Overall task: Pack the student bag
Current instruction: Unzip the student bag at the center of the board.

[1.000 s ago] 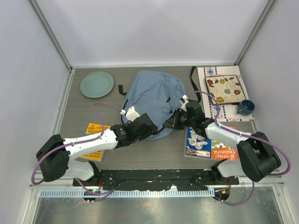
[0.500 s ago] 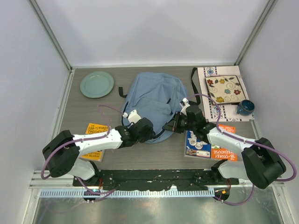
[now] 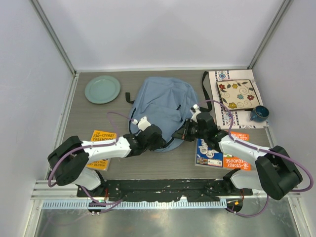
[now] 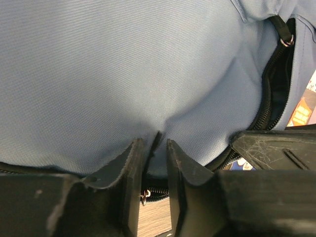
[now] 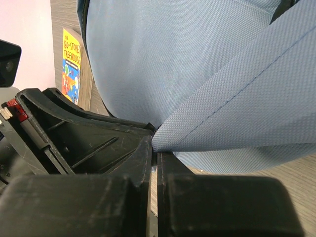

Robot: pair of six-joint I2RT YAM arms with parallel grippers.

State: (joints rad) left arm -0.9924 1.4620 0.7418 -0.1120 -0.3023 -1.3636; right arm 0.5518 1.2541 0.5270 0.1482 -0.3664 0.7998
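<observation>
Grey wood-grain worktop [image 3: 158,165] fills a white-walled booth, with both arms reaching out from its near edge. Nearest, a picture book with an orange band [image 3: 212,154] lies under the right arm and an orange paperback [image 3: 98,138] under the left. Between them the student bag [image 3: 163,98], a large light blue-grey fabric backpack, lies flat mid-worktop. The right fingers [image 5: 145,153] are clamped on a fold of its cloth. The left fingers [image 4: 136,158] stand a narrow gap apart around the black zip pull at its near edge (whether they bite yet, I cannot tell). To do this well, I judge, both should pinch only the top layer and lift evenly, spreading the mouth. Beyond lie a pale green plate [image 3: 102,89], a flowered square tile [image 3: 237,94] and a dark blue cup [image 3: 258,113].
</observation>
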